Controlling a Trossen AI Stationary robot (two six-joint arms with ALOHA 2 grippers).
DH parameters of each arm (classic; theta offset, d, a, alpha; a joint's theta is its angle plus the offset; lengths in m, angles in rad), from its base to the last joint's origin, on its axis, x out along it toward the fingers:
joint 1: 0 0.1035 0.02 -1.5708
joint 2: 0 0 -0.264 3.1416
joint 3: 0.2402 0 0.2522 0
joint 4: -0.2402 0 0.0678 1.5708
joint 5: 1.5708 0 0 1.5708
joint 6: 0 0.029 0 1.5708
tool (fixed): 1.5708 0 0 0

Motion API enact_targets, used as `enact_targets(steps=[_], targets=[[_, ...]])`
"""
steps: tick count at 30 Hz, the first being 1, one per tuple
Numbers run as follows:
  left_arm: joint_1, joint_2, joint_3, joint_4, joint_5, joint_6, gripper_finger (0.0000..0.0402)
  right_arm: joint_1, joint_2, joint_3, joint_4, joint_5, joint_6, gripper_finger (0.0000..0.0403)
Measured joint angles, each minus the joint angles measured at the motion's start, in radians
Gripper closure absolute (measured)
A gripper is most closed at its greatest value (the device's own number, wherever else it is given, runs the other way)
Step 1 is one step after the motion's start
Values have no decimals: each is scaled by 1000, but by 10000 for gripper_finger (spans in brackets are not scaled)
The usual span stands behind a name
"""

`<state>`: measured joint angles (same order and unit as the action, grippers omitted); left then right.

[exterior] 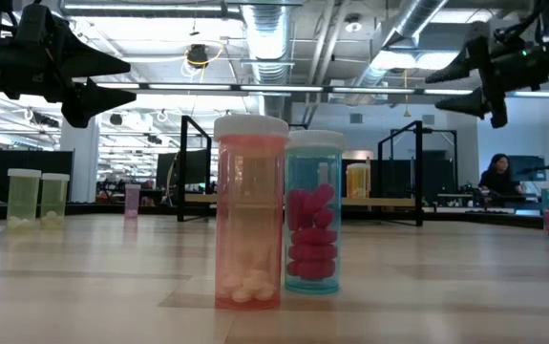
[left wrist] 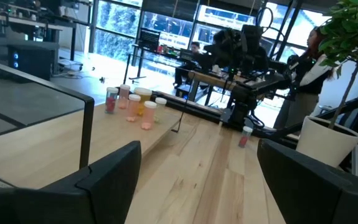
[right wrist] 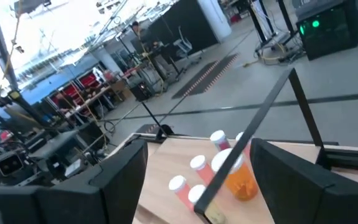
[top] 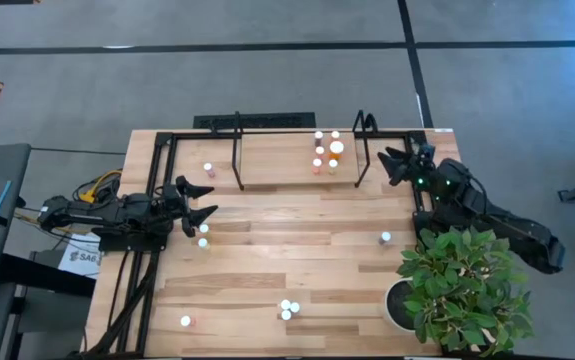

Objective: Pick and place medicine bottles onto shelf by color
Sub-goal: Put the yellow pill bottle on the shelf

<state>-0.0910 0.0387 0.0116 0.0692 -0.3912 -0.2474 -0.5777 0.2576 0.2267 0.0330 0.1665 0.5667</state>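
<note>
- 2 dark robot arms are working over a plank table (top: 267,250), one reaching in from each side.
- The left gripper (top: 203,205) is hovering above the table's left part with its 2 fingers standing apart and nothing between them.
- 2 medicine bottles are sitting just beside that gripper: one (top: 203,229) right by its fingertips and another (top: 203,242) just past it toward the table's front. Neither is looking gripped.
- The right gripper (top: 391,166) is hanging beside the right end of the shelf (top: 277,160), fingers also parted and empty.
- A cluster of bottles (top: 326,150) is standing on the shelf's right portion, near the right gripper and just across the shelf's right black hoop (top: 365,150); it is including pink ones and a larger-capped orange bottle (top: 336,148).
- 1 pink bottle (top: 208,169) is standing alone on the table to the left of the shelf.
- 1 bottle (top: 385,238) is standing on the table well below the right gripper, near the potted plant (top: 457,285).
- 3 bottles (top: 286,309) are sitting together near the table's front edge; in the low view 2 of them are showing as a pink bottle (exterior: 250,212) touching a blue bottle (exterior: 313,212) of pink capsules.
- 1 more bottle (top: 185,321) is resting at the front left, well apart from both grippers.
</note>
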Motion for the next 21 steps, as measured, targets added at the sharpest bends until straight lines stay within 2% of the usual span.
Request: enact_targets(steps=[7, 21], targets=[[0, 0, 0, 0, 0, 0, 90, 0, -64, -88, -5, 0, 21, 97], [0, 0, 0, 0, 0, 0, 90, 0, -63, -116, -88, -3, 62, 97]])
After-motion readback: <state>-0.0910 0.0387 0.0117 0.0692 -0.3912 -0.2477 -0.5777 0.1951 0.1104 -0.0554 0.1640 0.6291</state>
